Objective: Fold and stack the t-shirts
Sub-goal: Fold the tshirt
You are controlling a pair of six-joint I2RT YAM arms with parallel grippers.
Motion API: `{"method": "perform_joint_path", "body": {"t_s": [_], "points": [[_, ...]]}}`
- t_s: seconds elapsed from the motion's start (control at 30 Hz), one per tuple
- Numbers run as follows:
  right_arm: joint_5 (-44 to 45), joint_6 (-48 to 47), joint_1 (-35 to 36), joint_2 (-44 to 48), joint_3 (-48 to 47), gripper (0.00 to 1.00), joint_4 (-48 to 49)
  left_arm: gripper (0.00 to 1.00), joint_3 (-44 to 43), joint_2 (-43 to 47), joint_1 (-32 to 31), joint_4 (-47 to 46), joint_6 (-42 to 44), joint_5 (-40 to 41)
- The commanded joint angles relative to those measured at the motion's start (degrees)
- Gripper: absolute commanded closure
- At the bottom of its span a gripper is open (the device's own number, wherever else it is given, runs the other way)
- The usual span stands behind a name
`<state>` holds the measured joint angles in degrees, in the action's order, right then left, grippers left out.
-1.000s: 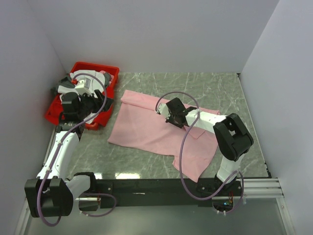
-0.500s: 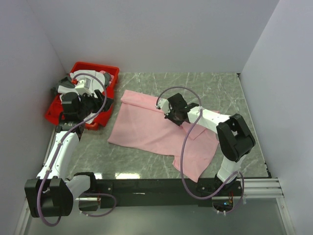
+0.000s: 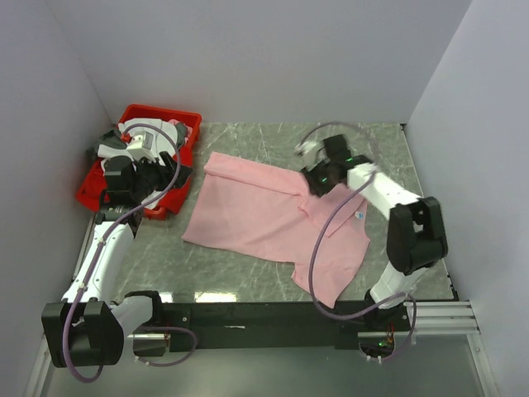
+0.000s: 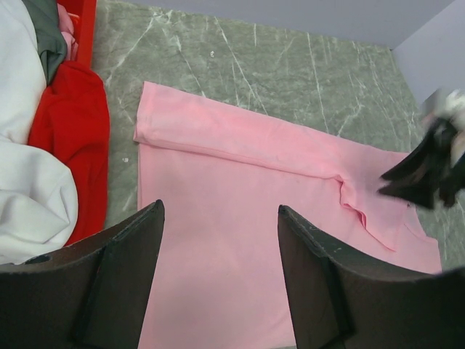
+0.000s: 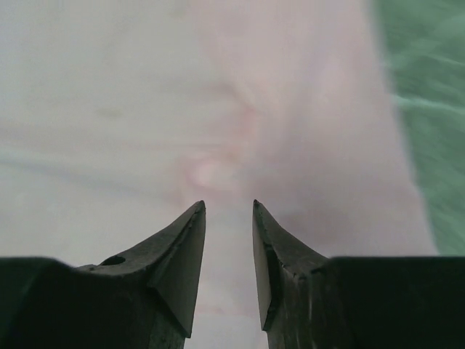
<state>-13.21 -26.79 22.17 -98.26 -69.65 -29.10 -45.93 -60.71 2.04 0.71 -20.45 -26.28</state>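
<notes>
A light pink t-shirt (image 3: 256,217) lies spread on the marble table, its far edge folded over, with a small blue mark (image 3: 360,214) near its right side. My right gripper (image 3: 316,179) hovers blurred over the shirt's far right part. In its wrist view it (image 5: 229,205) stands open by a narrow gap with nothing between the fingers, only pink cloth (image 5: 290,109) below. My left gripper (image 3: 159,178) hangs beside the red bin, wide open and empty (image 4: 219,208), looking down on the pink shirt (image 4: 240,189). White (image 4: 29,189) and dark grey (image 4: 47,29) shirts lie in the bin.
The red plastic bin (image 3: 188,122) sits at the back left corner against the wall. Grey walls close the table on three sides. Bare marble (image 3: 372,145) shows behind and right of the pink shirt. The right gripper (image 4: 429,171) appears at the left wrist view's right edge.
My right gripper has moved from the middle of the pink shirt toward the back right and opened, letting go of the cloth. The left arm has not moved.
</notes>
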Motion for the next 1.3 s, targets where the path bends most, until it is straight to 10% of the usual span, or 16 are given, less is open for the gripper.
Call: {"method": "perform_joint_path", "body": {"t_s": [0.0, 0.37, 0.83, 1.27], "points": [[-7.8, 5.3, -13.5, 6.5, -5.2, 0.6, -2.9, 0.31, -0.1, 1.4, -0.2, -1.3, 0.5, -0.3], [-8.8, 24.0, -37.4, -1.6, -0.7, 0.54, 1.5, 0.31, -0.2, 1.8, -0.2, -1.6, 0.1, -1.0], [-14.2, 26.7, -40.2, -18.3, -11.4, 0.54, -1.0, 0.31, -0.3, 1.2, -0.2, -1.2, 0.7, -0.8], [-9.5, 23.1, -41.6, -19.1, -19.8, 0.97, -3.6, 0.31, -0.5, -0.2, -0.2, -1.4, 0.7, -1.6]]}}
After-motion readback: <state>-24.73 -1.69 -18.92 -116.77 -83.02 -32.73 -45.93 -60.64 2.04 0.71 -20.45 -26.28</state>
